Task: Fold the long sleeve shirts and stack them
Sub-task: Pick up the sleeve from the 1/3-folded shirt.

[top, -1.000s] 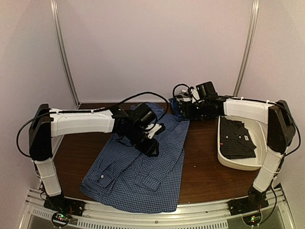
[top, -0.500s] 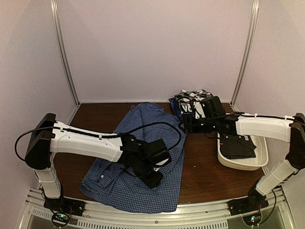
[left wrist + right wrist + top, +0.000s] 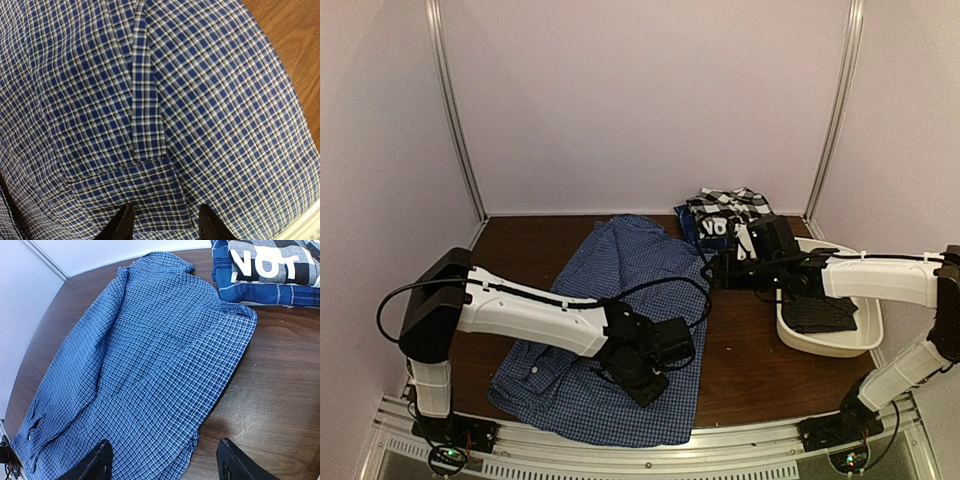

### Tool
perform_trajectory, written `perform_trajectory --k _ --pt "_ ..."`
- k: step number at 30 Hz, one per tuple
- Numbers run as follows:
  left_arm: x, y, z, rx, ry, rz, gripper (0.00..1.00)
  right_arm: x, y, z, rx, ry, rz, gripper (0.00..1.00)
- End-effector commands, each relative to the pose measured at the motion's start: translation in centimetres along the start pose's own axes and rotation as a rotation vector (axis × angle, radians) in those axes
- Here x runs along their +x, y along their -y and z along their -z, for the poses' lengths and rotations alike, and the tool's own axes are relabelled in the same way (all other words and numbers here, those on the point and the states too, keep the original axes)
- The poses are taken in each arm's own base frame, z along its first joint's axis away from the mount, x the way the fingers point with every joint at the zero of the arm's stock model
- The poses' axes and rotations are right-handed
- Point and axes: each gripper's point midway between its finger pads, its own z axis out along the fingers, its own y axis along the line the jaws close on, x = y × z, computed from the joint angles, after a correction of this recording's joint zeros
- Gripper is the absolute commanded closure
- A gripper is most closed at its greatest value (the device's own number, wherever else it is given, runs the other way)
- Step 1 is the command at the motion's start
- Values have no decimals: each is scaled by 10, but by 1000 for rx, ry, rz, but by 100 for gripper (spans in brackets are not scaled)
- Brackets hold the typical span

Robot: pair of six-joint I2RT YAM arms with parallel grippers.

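From the top camera I count one fine-check shirt point(image 3: 640, 265) spread open across the middle of the worktop point(image 3: 740, 350). My left arm lies over its near half, and the left gripper point(image 3: 642, 383) sits low over the cloth close to the near edge; from up here I cannot tell how its fingers stand. The right gripper point(image 3: 718, 270) hangs just beside the shirt's right edge. At the far edge sits one folded pile point(image 3: 722, 222), in which I can tell two pieces apart: a large-check shirt point(image 3: 725, 200) lettered "NOT" and a dark blue shirt point(image 3: 713, 231). One white tub point(image 3: 825, 348) stands on the right with one dark garment point(image 3: 815, 310) in it. On the left wrist camera the check cloth fills nearly everything, with a stitched band running down its middle. My two dark fingertips point(image 3: 122, 226) stand apart at the bottom edge with flat cloth between them and nothing pinched. On the right wrist camera I see only part of the spread shirt. The pile is at the top right, its lettering upright over a blue layer with pale lines. The two fingers point(image 3: 97, 462) are spread wide and hold nothing.
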Motion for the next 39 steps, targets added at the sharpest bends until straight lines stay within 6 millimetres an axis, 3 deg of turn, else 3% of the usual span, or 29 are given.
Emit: perform_trajectory --k 1,5,13,15,20,39 --pt "-5 -7 1 -66 8 6 54 -3 1 3 3 40 -16 28" --pt "-5 -9 -1 -85 8 1 57 0 3 0 6 38 -20 28" --pt "-11 -7 3 -83 22 -11 89 1 6 -3 19 37 -14 28" --pt "-11 -5 5 -69 22 -20 92 0 6 -3 21 36 -10 28" --pt "-10 0 5 -41 12 -37 82 3 8 -3 27 31 -9 28" --pt "4 11 -9 27 -44 -58 72 20 19 -7 49 7 -18 27"
